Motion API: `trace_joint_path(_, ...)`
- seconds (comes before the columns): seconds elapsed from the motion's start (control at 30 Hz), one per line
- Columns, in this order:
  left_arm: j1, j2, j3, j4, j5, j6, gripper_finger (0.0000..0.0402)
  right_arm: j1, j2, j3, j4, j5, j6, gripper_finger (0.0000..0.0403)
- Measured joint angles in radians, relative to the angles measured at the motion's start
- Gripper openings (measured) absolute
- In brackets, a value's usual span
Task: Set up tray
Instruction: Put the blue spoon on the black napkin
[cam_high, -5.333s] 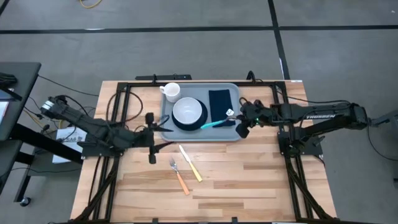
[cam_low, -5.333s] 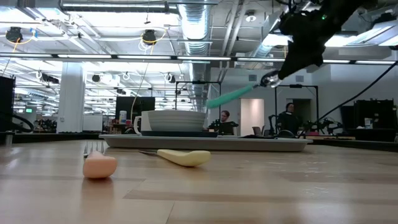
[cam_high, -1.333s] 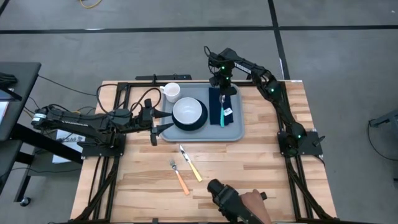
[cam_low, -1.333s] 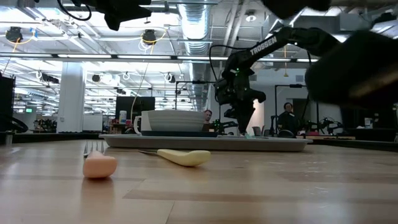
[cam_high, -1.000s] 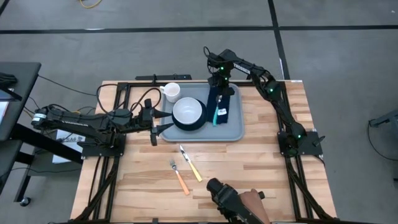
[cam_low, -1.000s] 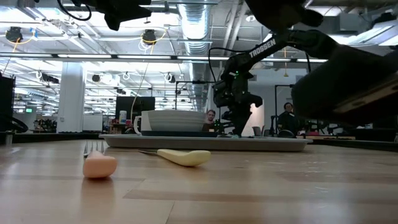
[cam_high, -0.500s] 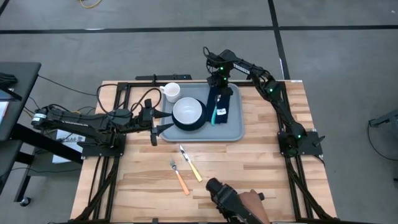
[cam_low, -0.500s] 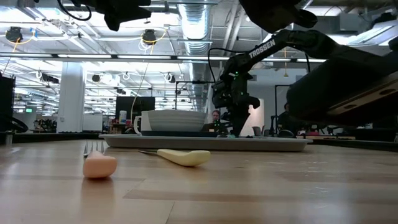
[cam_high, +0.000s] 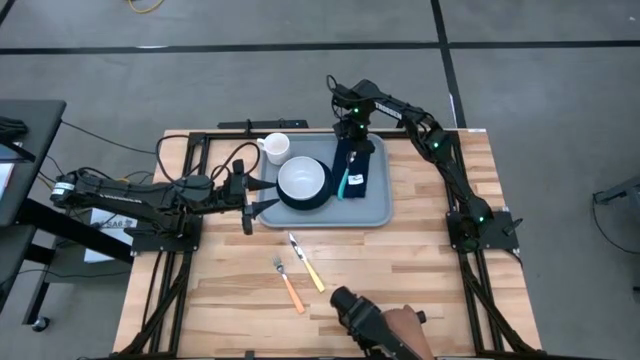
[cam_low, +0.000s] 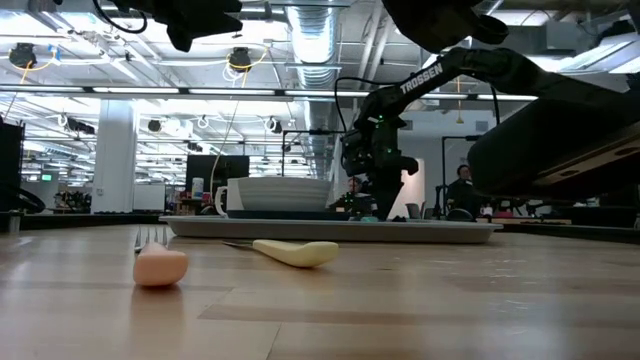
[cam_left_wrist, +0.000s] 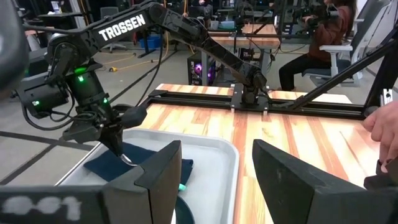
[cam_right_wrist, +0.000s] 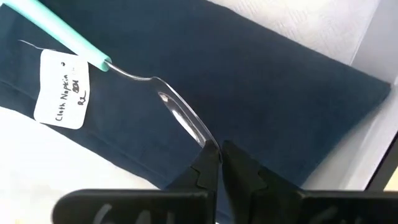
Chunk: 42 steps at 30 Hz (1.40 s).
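The tray (cam_high: 372, 210), a big pale grey-blue rectangle with rounded corners and a raised rim, sits at the far middle of the worktop (cam_high: 400, 280), carrying a bowl (cam_high: 303, 180) and a dark napkin (cam_high: 357, 170). The right hand (cam_right_wrist: 219, 151), over the tray's far right, pinches the bowl of a teal-handled spoon (cam_right_wrist: 93, 57); best to lower it flat onto the napkin before letting go. The left hand (cam_high: 258, 195) waits spread at the tray's left edge.

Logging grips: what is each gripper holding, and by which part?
Right gripper pinches the teal-handled spoon by its bowl tip; left gripper holds nothing.
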Motion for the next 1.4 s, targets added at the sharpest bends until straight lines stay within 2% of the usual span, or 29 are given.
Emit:
trace_joint_path(0.33,0.000,0.000,0.000,-0.002,0.000,-0.002,0.0187,0.018,0.000,0.000,0.003,0.013,0.029,0.0009)
trace_joint_path(0.6,0.000,0.000,0.000,-0.002,0.000,-0.002,0.0187,0.034,0.000,0.000,0.000,0.105,0.045,0.0010)
trace_joint_path(1.4,0.000,0.000,0.000,-0.011,0.000,-0.002,0.0187,0.042,0.000,0.000,0.022,0.108,0.126,0.0015)
